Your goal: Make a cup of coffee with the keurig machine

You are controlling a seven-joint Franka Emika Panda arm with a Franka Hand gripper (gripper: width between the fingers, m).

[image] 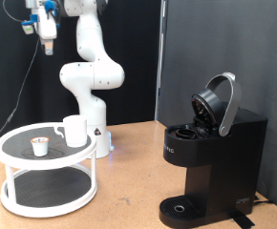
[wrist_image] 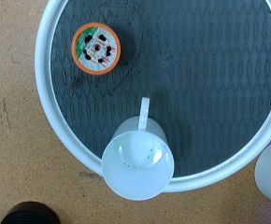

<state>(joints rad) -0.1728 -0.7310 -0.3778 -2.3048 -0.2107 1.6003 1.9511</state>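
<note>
The white cup (image: 74,131) stands upright on the top shelf of a round white two-tier stand (image: 14,143) at the exterior view's left. In the wrist view the cup (wrist_image: 137,166) is seen from above, empty, at the shelf's rim. A small pod (image: 40,146) sits beside it, and its orange rim shows in the wrist view (wrist_image: 96,47). The black keurig machine (image: 210,157) stands at the right with its lid raised. My gripper (image: 46,40) hangs high above the stand, apart from everything and holding nothing. Its fingers do not show in the wrist view.
The white arm base (image: 93,105) stands just behind the stand. The stand's dark mesh shelf (wrist_image: 210,84) has a white rim. The wooden table (image: 129,181) runs between stand and machine. A black curtain is behind.
</note>
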